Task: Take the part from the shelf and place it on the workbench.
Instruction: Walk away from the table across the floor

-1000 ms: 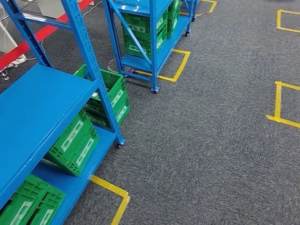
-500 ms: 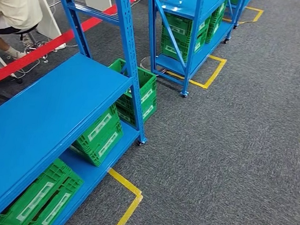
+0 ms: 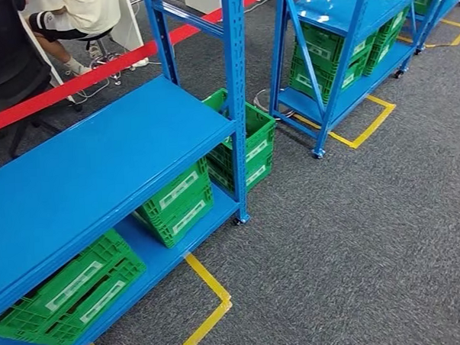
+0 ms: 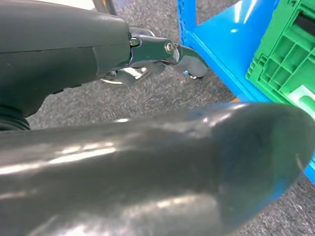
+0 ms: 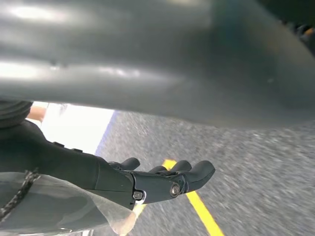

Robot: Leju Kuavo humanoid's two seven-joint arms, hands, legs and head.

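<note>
1. While the robot stands on the grey carpet [image 3: 362, 235] with both arms hanging, the head view looks down on the nearest blue shelf rack [image 3: 117, 147]. Its post foot stands clear of a yellow floor-tape outline [image 3: 207, 296], which probably marks where the rack belongs.
2. Green crates [image 3: 177, 201] sit on the rack's lowest deck, presumably stored low because of their bulk.
3. A second blue rack [image 3: 336, 7] stands well apart, with a tape outline on the floor in front of it. Beyond a red barrier belt [image 3: 85, 72] sits a person [image 3: 76, 15].
4. Left hand [image 4: 156, 51]: the fingers [image 4: 193, 61] are extended and apart from the thumb, with nothing in them. The hand hangs near the rack's foot, beside a crate.
5. Right hand [image 5: 148, 184]: the fingers [image 5: 200, 172] reach out straight. A translucent film [image 5: 55, 211] lies against the underside of the hand, but it is not gripped.
6. The part cannot be identified with certainty. The film seems to be a cover on the hand, and no part is being carried. The worktop is yet to be reached.
</note>
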